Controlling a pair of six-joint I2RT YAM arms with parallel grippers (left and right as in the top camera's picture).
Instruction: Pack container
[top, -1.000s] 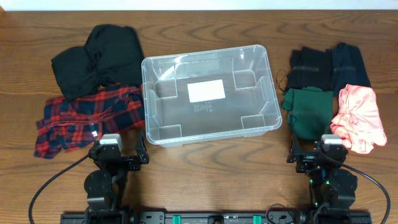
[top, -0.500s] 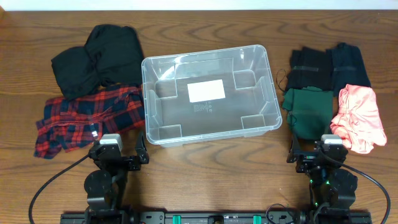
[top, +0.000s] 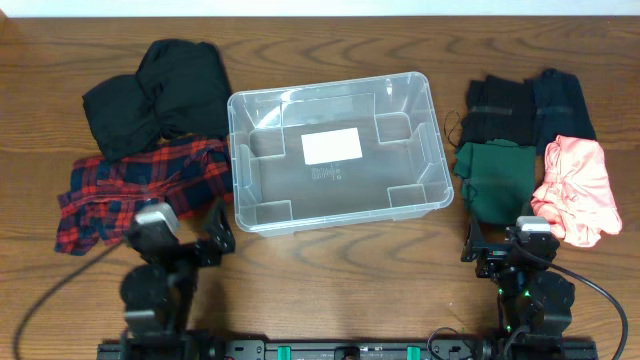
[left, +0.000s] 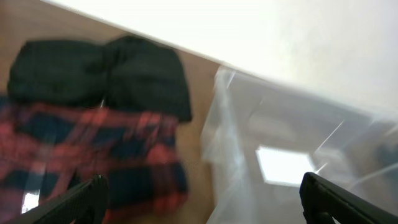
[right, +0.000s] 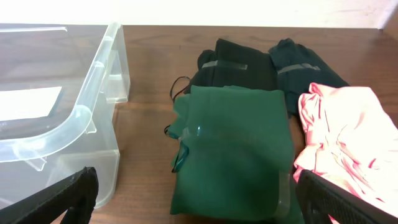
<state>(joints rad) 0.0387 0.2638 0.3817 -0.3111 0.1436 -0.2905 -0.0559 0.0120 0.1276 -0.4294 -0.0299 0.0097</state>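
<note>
The container (top: 238, 160) is a clear plastic bin in the middle of the table, empty, with a white label (top: 331, 146) on its bottom. My left gripper (top: 186, 240) is open and empty at the front left, near the red plaid shirt (top: 140, 188). Its blurred wrist view shows the plaid shirt (left: 81, 155), a black garment (left: 106, 74) and the container (left: 236, 137) between open fingers (left: 202, 205). My right gripper (top: 510, 245) is open and empty at the front right. In its wrist view the open fingers (right: 199, 208) frame a green garment (right: 236, 143) beside the container (right: 74, 118).
A black garment (top: 155, 95) lies at the back left. On the right lie a green garment (top: 495, 180), a pink one (top: 578, 188), a black one (top: 498, 108) and a dark navy one (top: 562, 105). The pink (right: 348, 137) and black (right: 239, 65) ones also show in the right wrist view.
My left arm has shifted and turned to the left, towards the plaid shirt. The right arm, the container and the clothes have not moved.
</note>
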